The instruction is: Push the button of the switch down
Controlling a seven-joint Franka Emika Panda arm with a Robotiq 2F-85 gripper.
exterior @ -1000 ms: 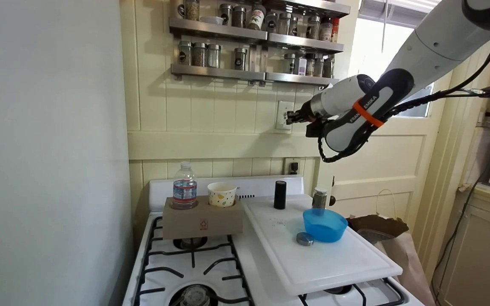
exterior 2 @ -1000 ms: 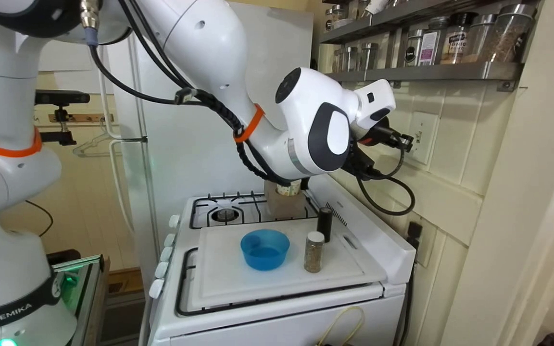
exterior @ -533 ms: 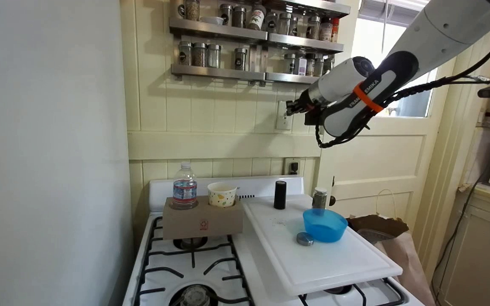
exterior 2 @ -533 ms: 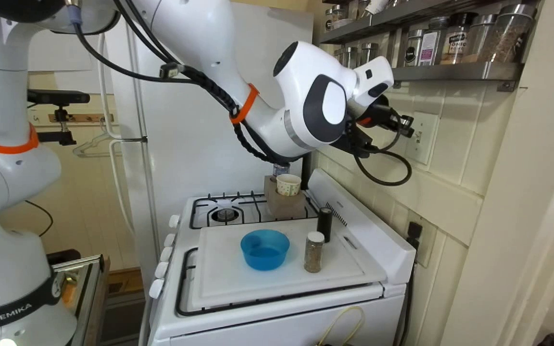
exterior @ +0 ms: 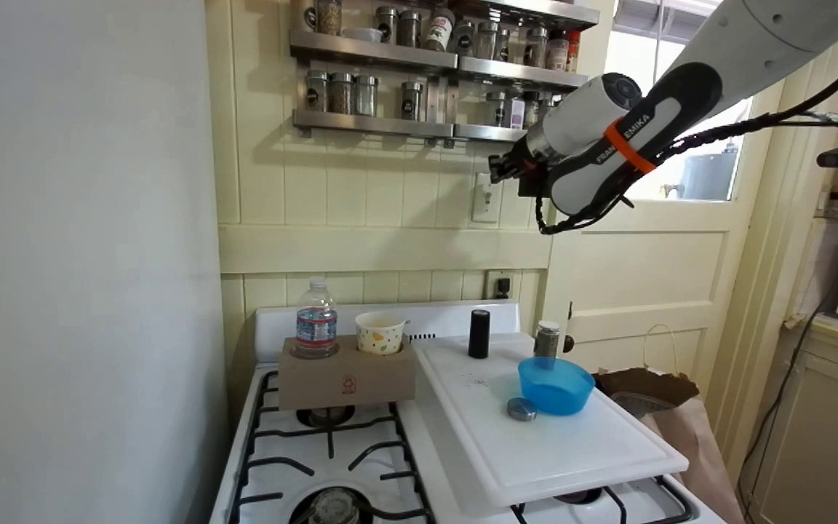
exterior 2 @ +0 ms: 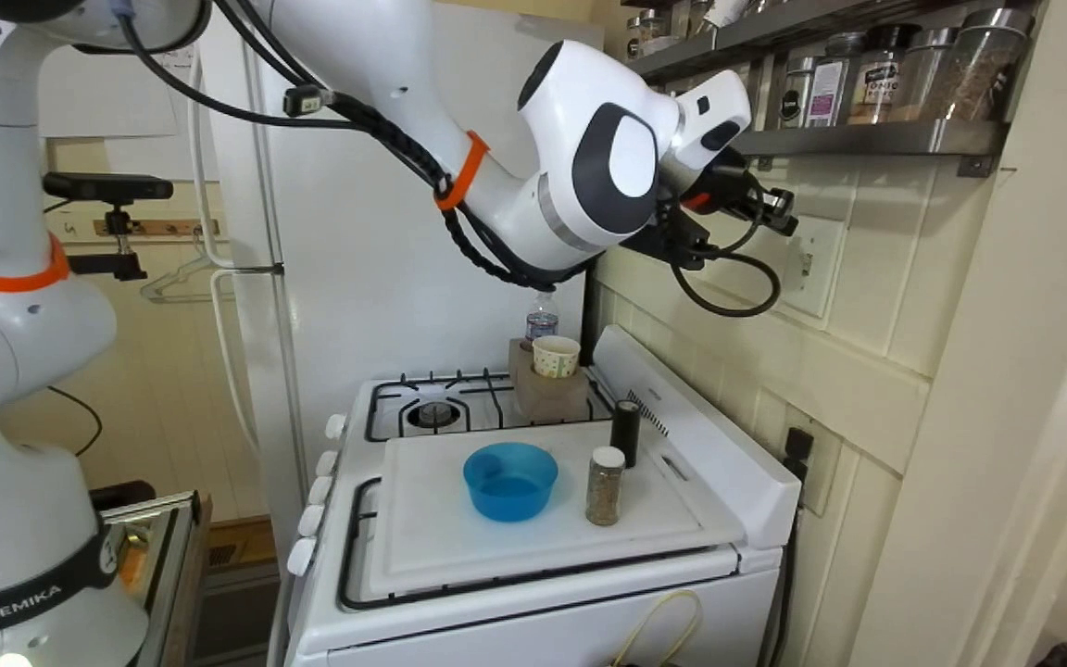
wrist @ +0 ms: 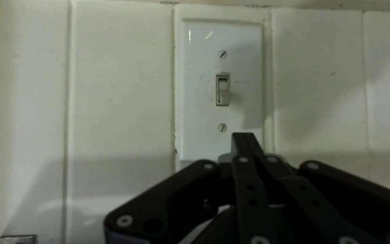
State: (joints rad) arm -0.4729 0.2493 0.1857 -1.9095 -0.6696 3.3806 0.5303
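Observation:
The switch is a pale upright plate on the wall, seen in both exterior views [exterior: 485, 211] [exterior 2: 819, 283] and in the wrist view [wrist: 198, 112], which stands upside down. Its button, a small toggle [wrist: 224, 96], sits in the central slot and leans toward the fingers' end, the upper end. My gripper [wrist: 244, 136] has its black fingertips pressed together with nothing between them. In both exterior views the gripper [exterior: 496, 169] [exterior 2: 784, 213] is level with the top of the plate, above the button. The fingertips look apart from the button; I cannot tell the gap to the wall.
Metal shelves [exterior: 375, 125] with spice jars hang just above the arm's wrist. Below are a stove with a white board [exterior 2: 441, 547], a blue bowl [exterior 2: 510, 482], a spice jar [exterior 2: 605, 486] and a black bottle [exterior 2: 626, 433]. An outlet with a plug [exterior 2: 797, 445] is lower.
The arm and gripper have risen along the wall, from about the middle of the plate to its top edge. More of the plate and the button now show below the fingers.

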